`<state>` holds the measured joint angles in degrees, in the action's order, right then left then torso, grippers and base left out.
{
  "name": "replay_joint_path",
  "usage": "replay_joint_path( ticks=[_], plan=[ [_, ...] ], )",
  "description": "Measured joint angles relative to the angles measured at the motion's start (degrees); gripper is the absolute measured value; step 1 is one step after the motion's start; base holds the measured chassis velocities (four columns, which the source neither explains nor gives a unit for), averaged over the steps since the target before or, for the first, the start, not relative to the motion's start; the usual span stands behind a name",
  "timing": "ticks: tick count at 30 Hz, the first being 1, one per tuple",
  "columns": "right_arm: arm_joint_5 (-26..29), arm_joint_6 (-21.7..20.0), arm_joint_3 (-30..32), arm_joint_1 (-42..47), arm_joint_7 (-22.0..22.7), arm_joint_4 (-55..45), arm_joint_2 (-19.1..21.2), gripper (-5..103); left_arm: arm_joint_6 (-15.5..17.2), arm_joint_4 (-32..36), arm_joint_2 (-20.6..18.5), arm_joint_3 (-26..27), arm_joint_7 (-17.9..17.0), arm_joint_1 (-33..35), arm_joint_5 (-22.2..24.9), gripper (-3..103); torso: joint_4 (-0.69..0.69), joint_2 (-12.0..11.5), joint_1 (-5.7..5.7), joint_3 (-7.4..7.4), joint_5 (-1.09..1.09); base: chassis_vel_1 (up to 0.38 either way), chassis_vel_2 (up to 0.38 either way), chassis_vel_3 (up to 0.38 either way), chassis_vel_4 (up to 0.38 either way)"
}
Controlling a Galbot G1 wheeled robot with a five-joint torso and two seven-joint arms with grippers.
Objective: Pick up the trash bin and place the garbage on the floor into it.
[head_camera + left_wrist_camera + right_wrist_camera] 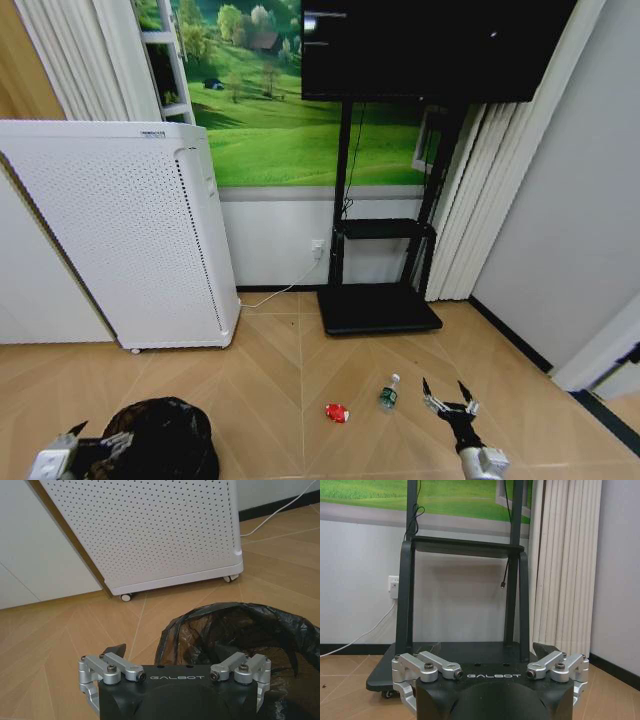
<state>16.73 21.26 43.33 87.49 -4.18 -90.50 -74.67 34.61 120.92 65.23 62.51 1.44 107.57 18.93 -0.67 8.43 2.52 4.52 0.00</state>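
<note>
The trash bin (165, 440), round and black with a black liner bag, stands on the floor at the lower left; in the left wrist view the trash bin (240, 630) gapes just ahead. My left gripper (105, 442) is open at its rim (172, 652), one fingertip (116, 650) outside the rim and the other lost against the black bag. The garbage lies mid-floor: a red-and-white packet (337, 412) and a small clear bottle (389, 392) with a white cap. My right gripper (445, 392) hangs open and holding nothing just right of the bottle, and faces the stand in its own wrist view (487, 650).
A tall white perforated appliance (120, 230) on castors stands behind the bin, also close in the left wrist view (150, 530). A black TV stand (378, 305) with a low base sits against the far wall. A white cable (275, 295) runs along the skirting. A grey wall closes the right side.
</note>
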Motion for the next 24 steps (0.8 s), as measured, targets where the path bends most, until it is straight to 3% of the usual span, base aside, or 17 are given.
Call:
replay_joint_path(
  ticks=[4, 24],
  plan=[
    [-0.48, -0.06, -0.56, -0.44, 0.03, 0.58, -0.33, 100, 1.13, -1.77, -0.22, -1.19, -1.12, -1.02, 0.09, 97, 0.00, 0.01, 0.00, 0.01, 0.00, 0.000, 0.000, 0.000, 0.000],
    [-1.63, -0.02, -0.71, -0.74, 0.10, 1.65, -0.84, 100, 0.27, -9.73, -2.11, -4.98, -0.99, -4.95, -4.51, 97, 0.00, 0.03, 0.01, 0.02, 0.00, 0.000, 0.000, 0.000, 0.000]
  ],
)
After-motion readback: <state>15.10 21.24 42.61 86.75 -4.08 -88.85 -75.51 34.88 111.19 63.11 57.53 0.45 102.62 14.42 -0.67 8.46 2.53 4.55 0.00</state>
